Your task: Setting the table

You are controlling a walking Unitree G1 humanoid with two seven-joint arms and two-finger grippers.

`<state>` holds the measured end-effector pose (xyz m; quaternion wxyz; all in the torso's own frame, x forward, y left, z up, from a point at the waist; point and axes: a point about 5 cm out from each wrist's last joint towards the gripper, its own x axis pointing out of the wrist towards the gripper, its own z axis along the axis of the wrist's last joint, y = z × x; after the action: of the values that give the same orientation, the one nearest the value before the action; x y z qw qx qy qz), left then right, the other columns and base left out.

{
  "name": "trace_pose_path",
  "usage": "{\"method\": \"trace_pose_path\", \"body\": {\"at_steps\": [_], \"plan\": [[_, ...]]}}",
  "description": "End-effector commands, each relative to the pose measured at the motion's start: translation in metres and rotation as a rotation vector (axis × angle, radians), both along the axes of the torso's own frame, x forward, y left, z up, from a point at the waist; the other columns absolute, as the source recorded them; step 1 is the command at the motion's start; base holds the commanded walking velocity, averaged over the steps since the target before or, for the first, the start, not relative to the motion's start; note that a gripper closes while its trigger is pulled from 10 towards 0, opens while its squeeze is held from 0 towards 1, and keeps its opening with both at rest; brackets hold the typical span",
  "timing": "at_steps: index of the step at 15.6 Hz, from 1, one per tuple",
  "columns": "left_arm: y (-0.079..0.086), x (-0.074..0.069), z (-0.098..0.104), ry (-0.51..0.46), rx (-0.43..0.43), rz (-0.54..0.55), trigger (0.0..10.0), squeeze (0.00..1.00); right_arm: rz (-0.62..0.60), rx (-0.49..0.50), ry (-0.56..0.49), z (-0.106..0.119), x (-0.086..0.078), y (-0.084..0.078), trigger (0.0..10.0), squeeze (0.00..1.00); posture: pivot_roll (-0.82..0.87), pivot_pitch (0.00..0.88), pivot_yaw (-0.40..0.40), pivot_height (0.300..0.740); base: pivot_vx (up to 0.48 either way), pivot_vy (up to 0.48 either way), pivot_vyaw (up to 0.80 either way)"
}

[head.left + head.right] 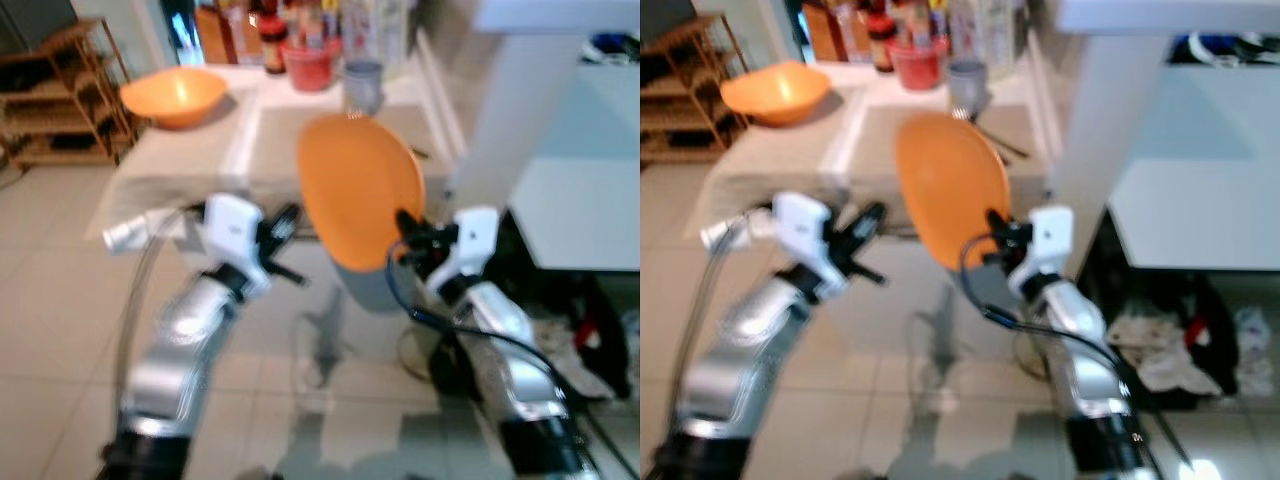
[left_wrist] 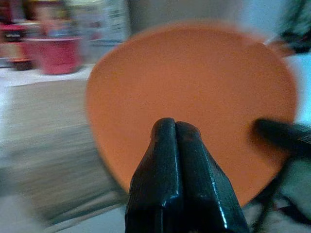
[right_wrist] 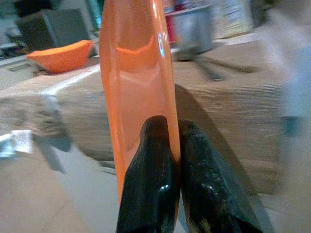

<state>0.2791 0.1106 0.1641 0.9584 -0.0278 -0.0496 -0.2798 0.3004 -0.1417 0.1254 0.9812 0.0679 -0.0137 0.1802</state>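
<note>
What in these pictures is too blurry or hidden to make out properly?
- Bottles and jars at the table's far end: blurred in both eye views, labels unreadable.
- Table behind the orange plate: the plate hides it.
- Dark heap on the floor: blurred, unidentifiable.
- Right end effector clamping the plate: frame edge cuts its base.

No text, brand, number or sign can be read anywhere in these pictures. The bottles and jars (image 1: 290,25) at the top centre of the left eye view carry labels, but motion blur smears them to patches of colour. A pale printed container (image 2: 104,22) at the upper left of the left wrist view shows grey marks that are too blurred to make out.
</note>
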Motion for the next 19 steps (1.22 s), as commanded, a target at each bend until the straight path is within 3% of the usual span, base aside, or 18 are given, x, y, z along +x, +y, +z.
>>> {"method": "trace_pose_path", "body": {"at_steps": [1,4,9,15,19], "plan": [[0.0081,0.0011,0.0048,-0.019,0.010,0.021,10.0,0.00,0.003,0.018,-0.067,0.0144,0.0027,0.0035,0.0,0.00,-0.06,0.000,0.065,0.740,0.000,0.000,0.00],[0.0075,0.0026,0.0057,-0.020,0.008,0.031,10.0,0.00,0.001,0.016,-0.061,0.0119,0.0014,0.0026,0.0,0.00,-0.07,0.000,0.067,0.740,0.000,0.000,0.00],[0.0079,0.0051,0.0052,-0.012,0.017,0.048,10.0,0.00,-0.002,0.016,-0.056,0.0101,0.0005,0.0014,0.0,0.00,-0.07,0.000,0.068,0.740,-0.395,0.000,0.00],[0.0072,0.0057,0.0041,-0.035,0.066,0.039,10.0,0.00,-0.001,0.015,-0.054,0.0098,-0.0003,0.0027,0.0,0.00,-0.08,0.000,0.072,0.740,0.000,0.000,0.00],[0.0060,0.0078,0.0032,-0.034,0.061,0.034,10.0,0.00,-0.011,-0.002,-0.063,0.0112,-0.0007,0.0012,0.0,0.00,-0.09,0.000,0.073,0.740,0.000,-0.469,0.00]]}}
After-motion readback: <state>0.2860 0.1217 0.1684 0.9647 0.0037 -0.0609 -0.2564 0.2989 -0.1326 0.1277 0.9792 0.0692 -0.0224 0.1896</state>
